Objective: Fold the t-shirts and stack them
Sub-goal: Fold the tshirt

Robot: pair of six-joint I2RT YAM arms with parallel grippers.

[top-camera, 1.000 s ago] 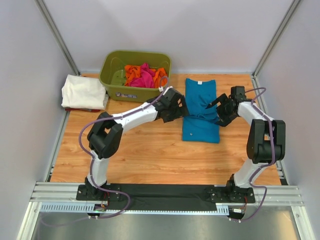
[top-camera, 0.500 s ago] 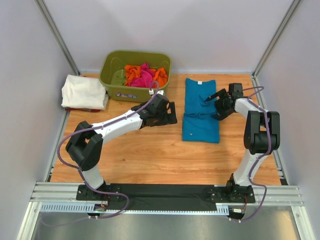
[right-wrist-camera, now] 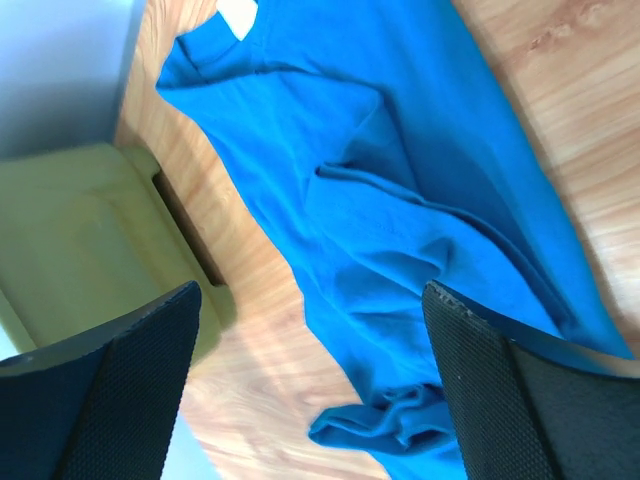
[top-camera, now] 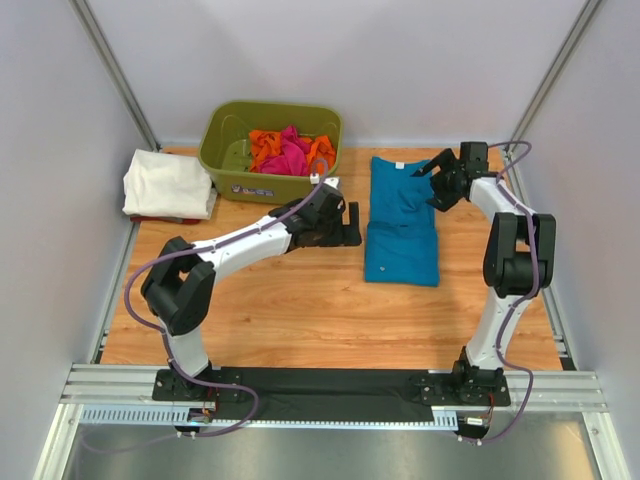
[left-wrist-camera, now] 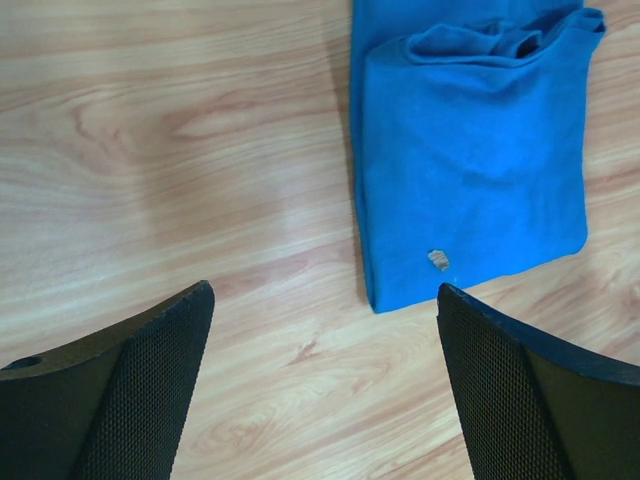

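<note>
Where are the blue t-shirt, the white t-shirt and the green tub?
blue t-shirt (top-camera: 400, 258): top view, folded lower part.
white t-shirt (top-camera: 168, 183): top view, middle of the cloth.
green tub (top-camera: 275, 186): top view, front wall.

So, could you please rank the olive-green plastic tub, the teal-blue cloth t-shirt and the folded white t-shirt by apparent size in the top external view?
Largest to smallest:
1. olive-green plastic tub
2. teal-blue cloth t-shirt
3. folded white t-shirt
</note>
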